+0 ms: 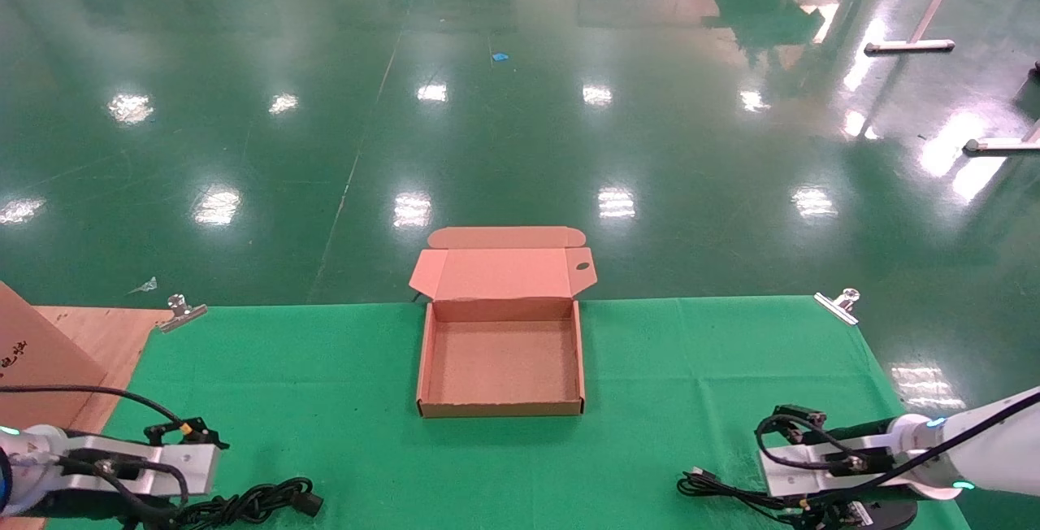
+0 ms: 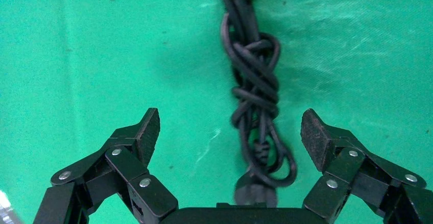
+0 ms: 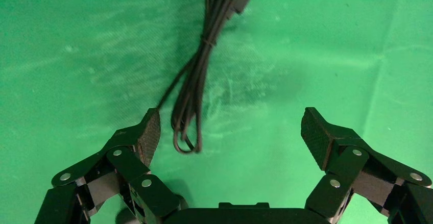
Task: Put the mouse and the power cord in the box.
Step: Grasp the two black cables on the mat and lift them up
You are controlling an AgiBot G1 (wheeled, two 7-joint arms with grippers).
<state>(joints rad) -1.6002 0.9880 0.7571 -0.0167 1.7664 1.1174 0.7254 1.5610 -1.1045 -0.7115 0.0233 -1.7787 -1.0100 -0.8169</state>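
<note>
While the box (image 1: pixel 501 367) lies open mid-cloth, my left gripper (image 2: pixel 230 134) hangs spread wide over the cord (image 2: pixel 255 96), and my right gripper (image 3: pixel 230 132), equally spread, hangs over what seems the mouse's cable (image 3: pixel 196 86).

One box (image 1: pixel 501 367), one power cord (image 1: pixel 252 504), one mouse (image 1: pixel 881 511) — and two metal clips (image 1: pixel 180 312).

We see the box (image 1: pixel 501 367) mid-surface at the far edge, the power cord (image 1: pixel 252 504) near-left, the mouse (image 1: pixel 881 512) near-right.
</note>
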